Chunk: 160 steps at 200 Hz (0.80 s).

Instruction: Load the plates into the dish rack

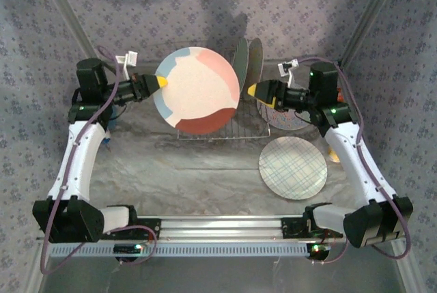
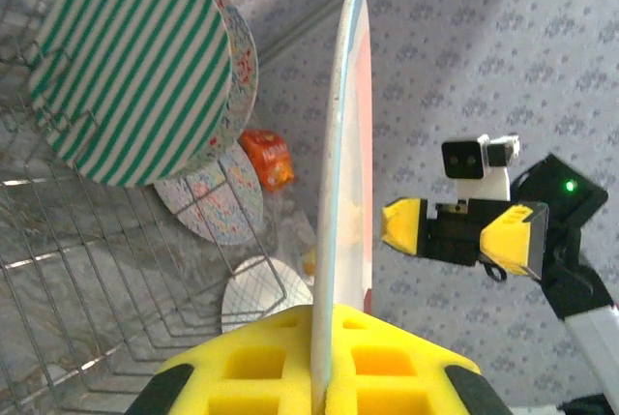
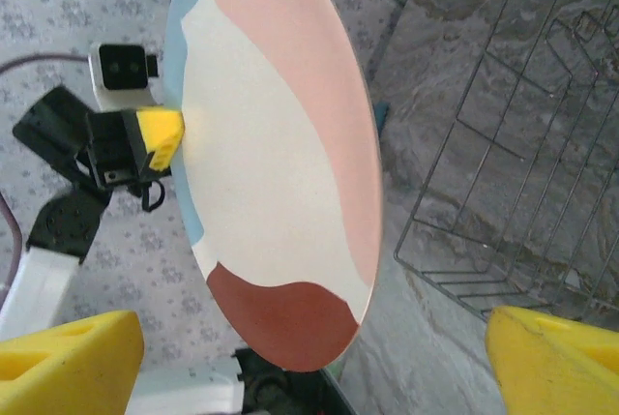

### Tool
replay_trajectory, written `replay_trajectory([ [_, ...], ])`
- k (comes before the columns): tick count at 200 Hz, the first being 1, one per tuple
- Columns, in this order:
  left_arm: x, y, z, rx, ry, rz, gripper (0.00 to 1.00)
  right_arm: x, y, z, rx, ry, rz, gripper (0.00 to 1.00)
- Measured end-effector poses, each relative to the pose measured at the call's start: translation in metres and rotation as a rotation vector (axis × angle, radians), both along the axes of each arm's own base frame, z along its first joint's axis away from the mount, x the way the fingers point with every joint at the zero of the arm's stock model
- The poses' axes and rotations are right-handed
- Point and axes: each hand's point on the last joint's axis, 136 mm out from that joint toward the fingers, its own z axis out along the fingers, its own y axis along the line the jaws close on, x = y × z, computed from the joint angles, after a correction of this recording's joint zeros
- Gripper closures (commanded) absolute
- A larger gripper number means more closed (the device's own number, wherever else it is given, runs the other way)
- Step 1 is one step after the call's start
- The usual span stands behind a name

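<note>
My left gripper [image 1: 162, 82] is shut on the left rim of the cream plate with rust-red and light-blue sections [image 1: 198, 89], holding it upright above the dish rack [image 1: 222, 129]. In the left wrist view this plate [image 2: 340, 144] stands edge-on, pinched between my yellow fingers [image 2: 387, 367]. My right gripper [image 1: 251, 89] stands open just off the plate's right rim, not touching it; its fingers [image 2: 404, 226] are spread apart. A green-striped plate [image 2: 135, 67] and a floral one [image 2: 247, 57] stand in the rack. Another floral plate [image 1: 280, 117] and the plaid plate [image 1: 292, 167] lie on the table.
An orange packet [image 2: 268, 159] lies by the floral plate, right of the rack. The rack's wire tines [image 3: 513, 192] stand below and right of the held plate. The patterned enclosure walls [image 1: 382, 26] close in behind and at both sides.
</note>
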Motion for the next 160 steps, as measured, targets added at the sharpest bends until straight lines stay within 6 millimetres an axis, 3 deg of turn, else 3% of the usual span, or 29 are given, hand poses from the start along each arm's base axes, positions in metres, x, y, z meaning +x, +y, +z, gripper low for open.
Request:
replay_trajectory([
  [75,-0.017,-0.025,-0.005,0.014,-0.013,-0.110,1.00,-0.008,0.014,-0.042,-0.016,0.056,0.099,0.15],
  [103,-0.018,-0.027,-0.005,0.015,-0.015,-0.116,1.00,-0.011,0.022,-0.040,-0.007,0.029,0.130,0.21],
  [160,-0.020,-0.029,-0.005,0.019,-0.025,-0.127,1.00,-0.013,0.031,-0.034,0.023,-0.033,0.165,0.47],
])
